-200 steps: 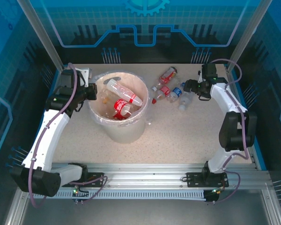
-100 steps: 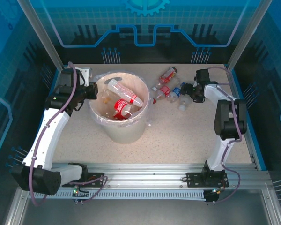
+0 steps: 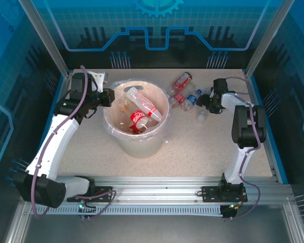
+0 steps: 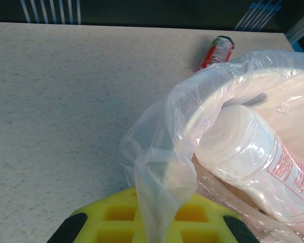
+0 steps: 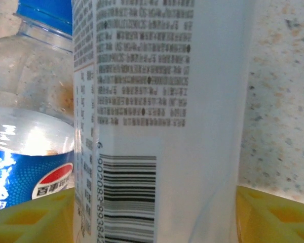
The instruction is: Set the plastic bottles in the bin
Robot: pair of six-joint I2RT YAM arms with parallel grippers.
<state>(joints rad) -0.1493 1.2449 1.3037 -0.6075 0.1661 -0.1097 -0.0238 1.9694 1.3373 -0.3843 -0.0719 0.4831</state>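
The right gripper (image 3: 207, 101) is found at the far-right bottle cluster, its jaws set either side of a white-labelled bottle (image 5: 167, 101) whose long axis crosses the gap squarely. Whether it is clamped cannot be told. Just beside it lies a blue-capped bottle (image 5: 30, 167) marked Pepsi. A barcode and small Chinese print are noted, unreadable. The left gripper (image 3: 109, 97) is closed on the clear liner (image 4: 157, 152) at the far-left rim of the bin (image 3: 137, 147).

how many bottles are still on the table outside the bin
4 show clearly: a red-labelled bottle at the back, another red-labelled one nearer the bin, a blue-labelled bottle right of that, and a white-labelled bottle at the right gripper. Others may hide behind that arm.
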